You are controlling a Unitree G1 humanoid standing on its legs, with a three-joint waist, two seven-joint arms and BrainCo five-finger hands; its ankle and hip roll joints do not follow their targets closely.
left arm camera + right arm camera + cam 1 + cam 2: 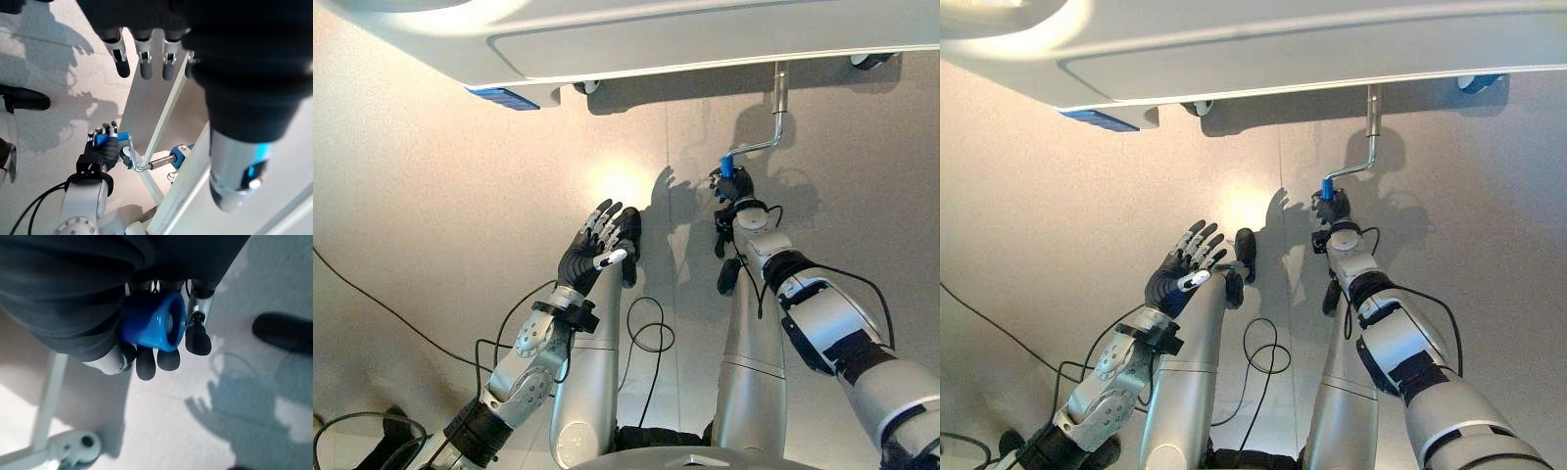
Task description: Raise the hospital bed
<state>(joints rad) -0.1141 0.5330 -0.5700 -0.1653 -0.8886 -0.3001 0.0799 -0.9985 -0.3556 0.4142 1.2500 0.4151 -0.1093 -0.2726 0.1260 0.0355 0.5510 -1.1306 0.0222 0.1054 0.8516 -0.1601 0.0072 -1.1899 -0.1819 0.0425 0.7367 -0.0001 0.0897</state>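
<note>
Right hand (732, 189) was clenched round the blue grip (154, 327) of the crank handle (766, 139) under the hospital bed's (705, 39) near edge, far right; left hand (592, 250) hung released, well left of it.

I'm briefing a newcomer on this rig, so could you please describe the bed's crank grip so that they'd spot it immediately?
Start at the white hospital bed spanning the top of the eye views. A bent silver crank rod sticks out from under its near edge toward the robot. At the rod's near end sits the blue handle, the one bright blue piece on the bare metal, with the right hand curled round it.
</note>
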